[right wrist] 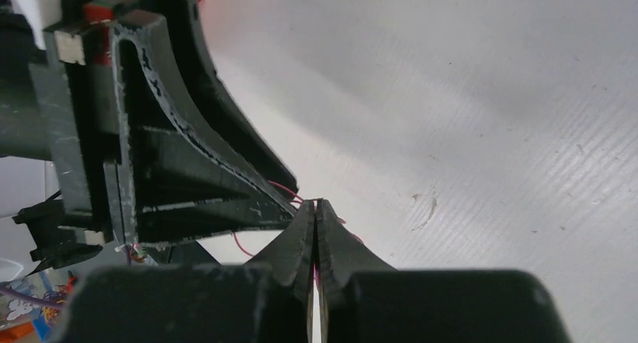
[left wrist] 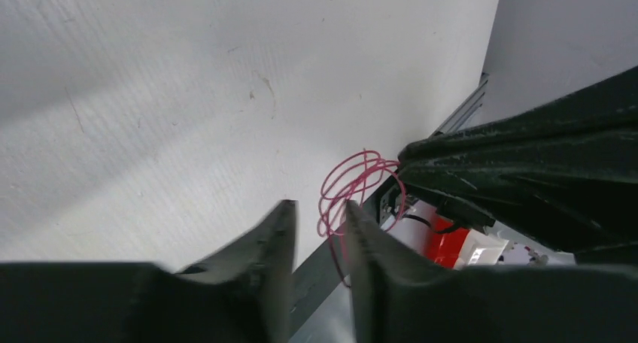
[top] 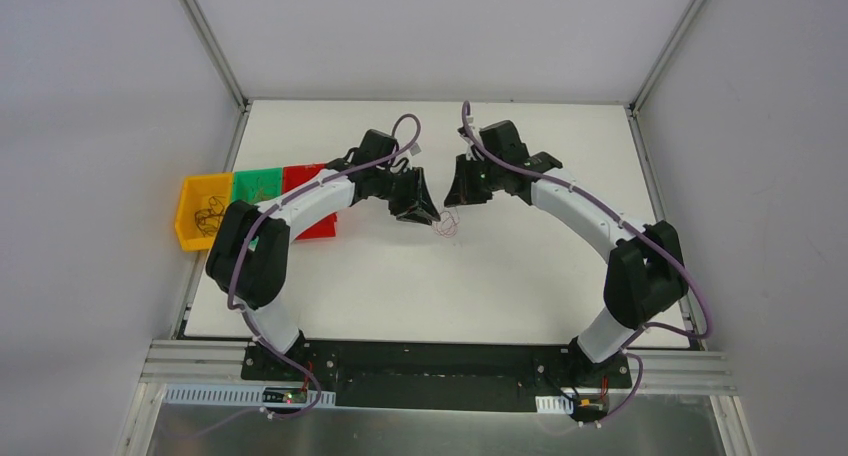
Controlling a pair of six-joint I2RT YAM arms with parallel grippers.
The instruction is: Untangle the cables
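Right of the red bin (top: 318,226), near mid-tabletop (top: 500,276): the cables (left wrist: 347,179). Only thin red wire shows, a few loose loops in a small clump. The clump hangs in the air, clear of the surface.

Right gripper (right wrist: 316,207) is on the far side of the clump from the red bin. Its fingers are pressed fully together and it is pinching the wire at its tip. Red strands come out on both sides of the tip, and in the left wrist view the loops hang off that tip.

Left gripper (left wrist: 320,223) sits between the red bin and the clump, tips almost meeting the right gripper's. Its fingers are apart with a narrow gap. A loop of the wire crosses that gap and is not clamped.

Green bin (top: 258,184) sits directly left of the red bin, touching it. Yellow bin (top: 192,216) is next left again, at the tabletop's edge, with dark curly wires (top: 207,219) inside.
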